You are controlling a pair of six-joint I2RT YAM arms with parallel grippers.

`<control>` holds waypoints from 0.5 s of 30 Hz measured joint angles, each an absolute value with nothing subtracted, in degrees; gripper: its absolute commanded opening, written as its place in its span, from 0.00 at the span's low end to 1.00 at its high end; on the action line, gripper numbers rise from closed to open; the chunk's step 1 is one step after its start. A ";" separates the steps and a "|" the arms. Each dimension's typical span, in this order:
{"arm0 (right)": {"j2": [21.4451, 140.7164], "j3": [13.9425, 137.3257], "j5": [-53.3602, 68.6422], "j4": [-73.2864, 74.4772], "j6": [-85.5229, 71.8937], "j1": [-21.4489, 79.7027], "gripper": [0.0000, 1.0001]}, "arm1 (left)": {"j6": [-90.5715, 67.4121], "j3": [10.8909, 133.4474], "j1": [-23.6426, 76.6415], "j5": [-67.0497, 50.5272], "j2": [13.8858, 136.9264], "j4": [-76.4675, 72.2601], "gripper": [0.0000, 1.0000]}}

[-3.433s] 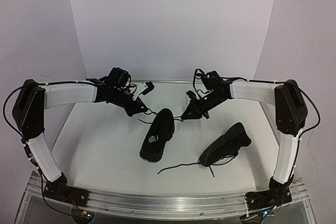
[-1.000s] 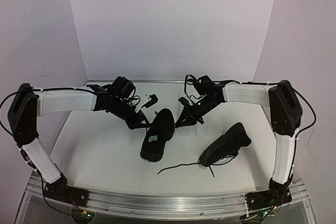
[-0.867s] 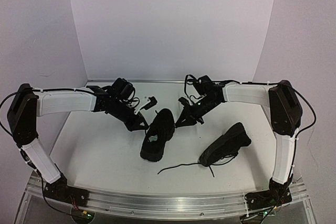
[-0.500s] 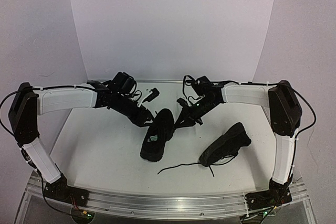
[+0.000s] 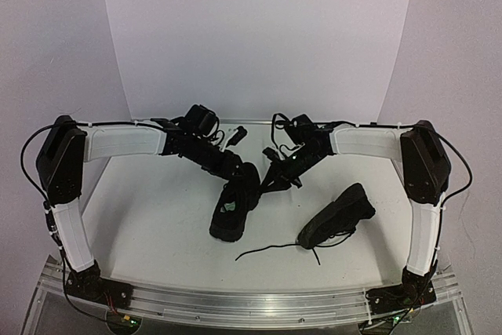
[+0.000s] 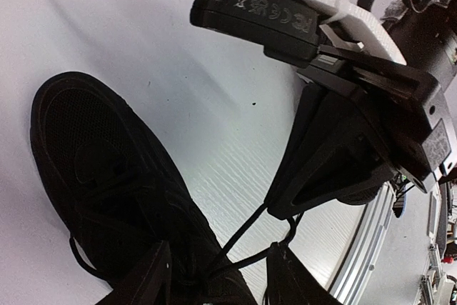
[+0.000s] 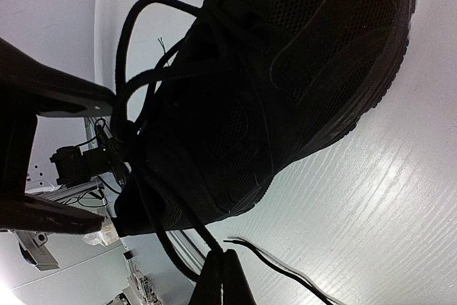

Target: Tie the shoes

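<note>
While a lace (image 6: pixel 241 239) is kept pinched by the right gripper (image 7: pixel 224 262), the spread left gripper (image 6: pixel 218 253) is moved over the shoe (image 5: pixel 234 208).

My left gripper (image 5: pixel 238 170) and right gripper (image 5: pixel 267 183) almost nose to nose, shoe (image 5: pixel 235 203) right beneath both; I see barely any gap between them. Left fingers (image 6: pixel 151 280) spread, lace (image 6: pixel 239 237) strung through gap, right gripper body dead ahead, blocking. Right fingers (image 7: pixel 227 280) pinched on lace, shoe side filling view ahead. Bare table (image 5: pixel 149 217) outboard of left gripper: free passage. Nearward, outboard of right gripper, second shoe (image 5: pixel 339 216) and its loose lace (image 5: pixel 271 249) lie across way.
</note>
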State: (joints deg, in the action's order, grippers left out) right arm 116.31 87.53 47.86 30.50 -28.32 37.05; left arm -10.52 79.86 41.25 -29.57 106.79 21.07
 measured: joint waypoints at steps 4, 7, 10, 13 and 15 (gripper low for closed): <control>116.31 87.53 47.83 30.50 -28.32 37.06 0.00 | -11.47 80.99 41.23 -28.92 107.71 21.63 0.44; 116.31 87.53 47.83 30.50 -28.32 37.04 0.00 | -12.15 81.72 41.23 -28.40 108.14 22.30 0.44; 116.31 87.53 47.83 30.50 -28.32 37.05 0.00 | -12.54 81.81 41.19 -27.62 108.16 23.34 0.45; 116.31 87.53 47.83 30.50 -28.32 37.04 0.00 | -12.94 82.87 41.15 -26.34 108.76 25.61 0.47; 116.31 87.53 47.83 30.50 -28.32 37.06 0.00 | -13.05 83.96 41.15 -25.48 109.44 26.87 0.47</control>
State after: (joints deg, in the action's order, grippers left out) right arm 116.31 87.53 47.83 30.50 -28.32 37.06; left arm -13.05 83.96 41.15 -25.48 109.44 26.87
